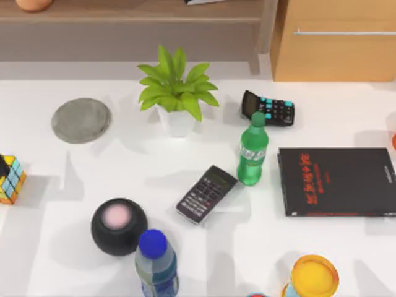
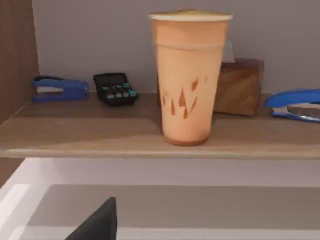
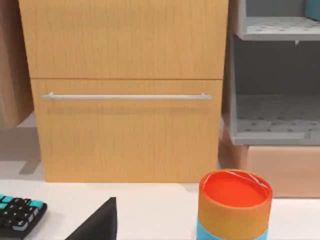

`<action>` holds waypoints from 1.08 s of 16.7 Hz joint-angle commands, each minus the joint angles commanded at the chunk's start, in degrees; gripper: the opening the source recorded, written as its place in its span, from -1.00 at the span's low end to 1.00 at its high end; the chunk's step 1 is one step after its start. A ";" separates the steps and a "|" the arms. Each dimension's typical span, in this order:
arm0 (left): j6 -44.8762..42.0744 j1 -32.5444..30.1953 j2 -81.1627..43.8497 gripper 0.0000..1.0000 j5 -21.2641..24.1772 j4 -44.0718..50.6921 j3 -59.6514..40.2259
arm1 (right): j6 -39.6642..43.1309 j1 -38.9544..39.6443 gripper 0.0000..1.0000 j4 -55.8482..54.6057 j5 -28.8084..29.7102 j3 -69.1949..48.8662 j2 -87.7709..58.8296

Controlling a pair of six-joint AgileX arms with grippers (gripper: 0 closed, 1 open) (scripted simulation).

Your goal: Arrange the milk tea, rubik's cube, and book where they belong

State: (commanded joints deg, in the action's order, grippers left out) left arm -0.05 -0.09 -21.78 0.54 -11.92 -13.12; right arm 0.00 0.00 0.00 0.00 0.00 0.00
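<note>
The milk tea [image 2: 189, 80] stands upright on a wooden shelf [image 2: 100, 132], between a black calculator [image 2: 115, 88] and a wooden tissue box [image 2: 240, 85], with blue staplers [image 2: 57, 88] at either end. The rubik's cube [image 1: 10, 178] sits at the counter's [image 1: 62, 185] left edge, well apart from the black sphere [image 1: 119, 226]. A black book with red lettering [image 1: 337, 181] lies at the right. Whether either arm's fingers are open or closed, I cannot tell.
</note>
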 joint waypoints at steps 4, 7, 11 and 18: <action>-0.05 -0.08 -22.23 1.00 0.47 -10.41 -11.45 | 0.00 0.00 1.00 0.00 0.00 0.00 0.00; -0.08 -0.15 -40.29 1.00 0.84 -18.50 -20.35 | 0.00 0.00 1.00 0.00 0.00 0.00 0.00; -0.13 -0.22 -62.09 1.00 1.28 -28.12 -30.93 | 0.00 0.00 1.00 0.00 0.00 0.00 0.00; -0.17 -0.29 -80.91 1.00 1.68 -36.98 -40.67 | 0.00 0.00 1.00 0.00 0.00 0.00 0.00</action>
State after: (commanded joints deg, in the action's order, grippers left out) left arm -0.22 -0.38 -102.69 2.22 -48.90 -53.79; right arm 0.00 0.00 0.00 0.00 0.00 0.00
